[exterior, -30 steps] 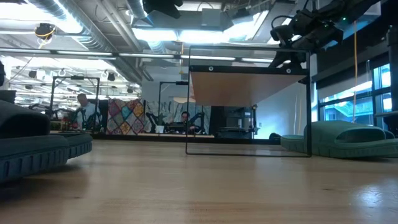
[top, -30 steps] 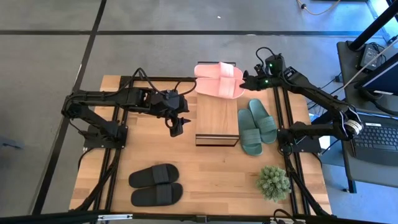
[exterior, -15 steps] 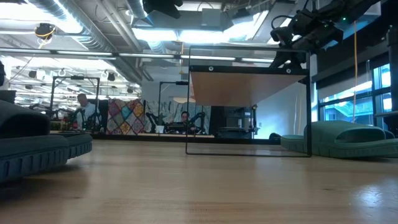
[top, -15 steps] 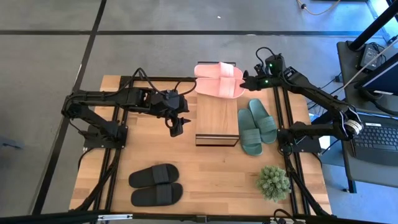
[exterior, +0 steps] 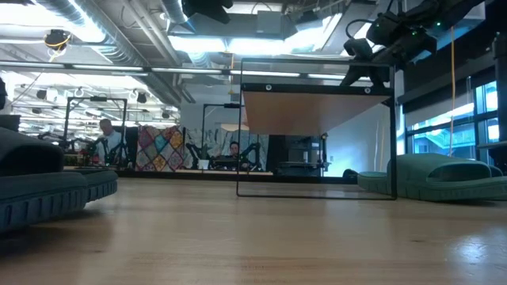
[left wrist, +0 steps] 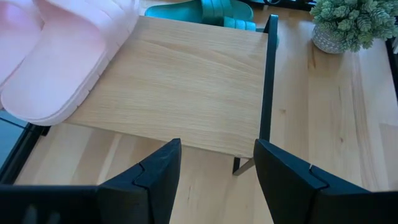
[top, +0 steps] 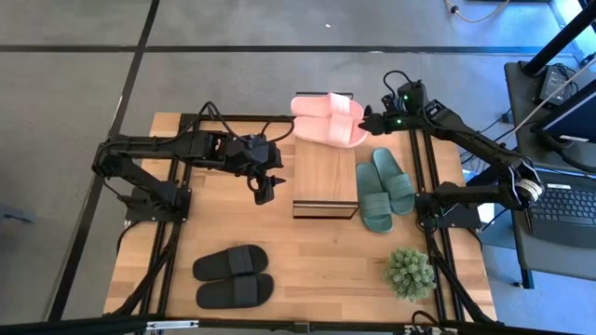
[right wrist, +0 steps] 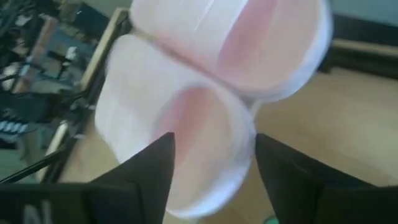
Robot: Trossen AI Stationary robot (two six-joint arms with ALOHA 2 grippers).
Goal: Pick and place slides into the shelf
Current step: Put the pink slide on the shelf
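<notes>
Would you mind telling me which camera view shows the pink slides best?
The high view: the pink slides lie whole, side by side on the far end of the shelf. The right wrist view shows them blurred and cropped, the left wrist view only part of them, and the low view hides them above the plank.

The light pink foam slides (top: 328, 120) lie on the far end of the narrow light wood plank shelf (top: 324, 181). The right end effector (top: 369, 122) sits at their edge, apparently touching. The left end effector (top: 264, 190) hovers beside the shelf.
</notes>
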